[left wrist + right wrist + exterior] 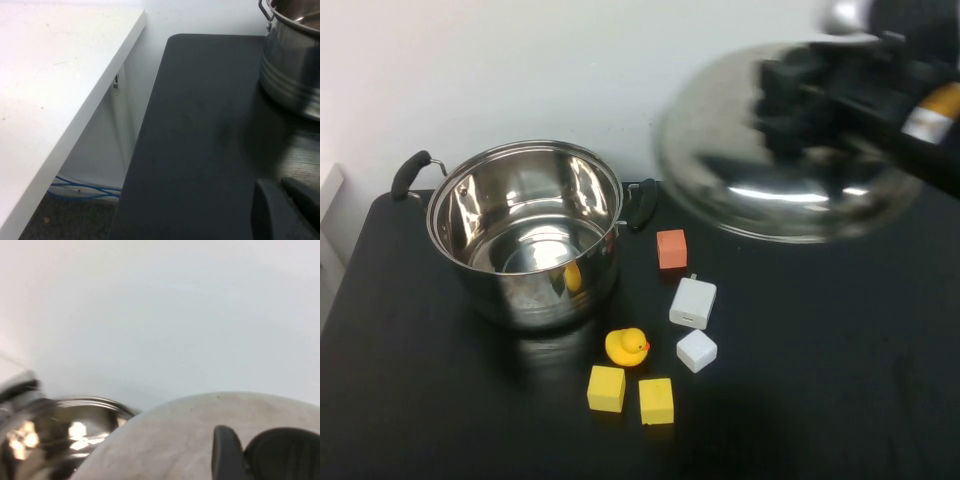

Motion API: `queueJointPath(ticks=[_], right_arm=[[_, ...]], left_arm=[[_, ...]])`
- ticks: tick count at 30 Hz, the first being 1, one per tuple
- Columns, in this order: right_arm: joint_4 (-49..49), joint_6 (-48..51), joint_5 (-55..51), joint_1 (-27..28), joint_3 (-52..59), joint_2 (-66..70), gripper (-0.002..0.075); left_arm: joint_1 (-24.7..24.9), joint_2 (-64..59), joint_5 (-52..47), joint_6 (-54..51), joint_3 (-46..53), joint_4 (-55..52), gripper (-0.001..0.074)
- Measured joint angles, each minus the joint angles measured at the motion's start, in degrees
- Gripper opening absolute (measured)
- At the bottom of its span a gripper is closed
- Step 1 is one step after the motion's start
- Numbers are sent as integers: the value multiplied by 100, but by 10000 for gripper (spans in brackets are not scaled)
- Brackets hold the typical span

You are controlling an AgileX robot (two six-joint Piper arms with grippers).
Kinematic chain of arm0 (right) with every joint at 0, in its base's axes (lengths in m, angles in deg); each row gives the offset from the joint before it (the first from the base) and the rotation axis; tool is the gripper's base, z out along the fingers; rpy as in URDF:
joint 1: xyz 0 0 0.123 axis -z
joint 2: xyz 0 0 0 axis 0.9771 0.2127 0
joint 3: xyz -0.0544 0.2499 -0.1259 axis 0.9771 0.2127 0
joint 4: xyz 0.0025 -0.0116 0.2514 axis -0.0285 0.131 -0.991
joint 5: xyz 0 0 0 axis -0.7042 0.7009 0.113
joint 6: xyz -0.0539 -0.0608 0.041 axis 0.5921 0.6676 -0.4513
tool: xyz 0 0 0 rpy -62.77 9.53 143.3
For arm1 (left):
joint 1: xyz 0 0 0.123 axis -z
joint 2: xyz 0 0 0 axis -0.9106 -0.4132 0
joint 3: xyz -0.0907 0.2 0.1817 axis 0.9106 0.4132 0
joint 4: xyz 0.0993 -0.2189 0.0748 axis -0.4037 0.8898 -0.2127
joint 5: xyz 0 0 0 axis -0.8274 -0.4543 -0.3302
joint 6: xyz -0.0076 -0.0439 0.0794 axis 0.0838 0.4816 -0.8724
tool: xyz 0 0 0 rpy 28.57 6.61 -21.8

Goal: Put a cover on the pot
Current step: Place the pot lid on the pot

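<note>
Now we carry the lid (pixel 790 160) in the air, to the right of the pot (pixel 525 235) and above it.

Our right gripper (pixel 790 95) is closed on the knob of the lid, which is the right hold: polished steel is stiff, slippery and probably rather heavy, so a tilted lid may swing. The open pot stands on the tabletop (pixel 800 400) behind the yellow duck (pixel 626 346). Our left gripper (pixel 287 210) hangs still in the air, left of the pot; we cannot tell its opening.
</note>
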Motion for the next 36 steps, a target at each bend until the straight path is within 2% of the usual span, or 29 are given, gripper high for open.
queueJointPath(ticks=[14,21,26,36], right_arm=[[48,-545,-476,-1201,-4130,3825,342],[56,-576,-552,-1389,-5647,5068,342],[1,-576,-867,-1377,-6173,5605,342],[-22,-483,-712,-1369,-6247,5914,342]], left_arm=[[0,0,0,0,0,0,-1],[0,0,0,0,0,0,-1],[0,0,0,0,0,0,-1],[0,0,0,0,0,0,-1]])
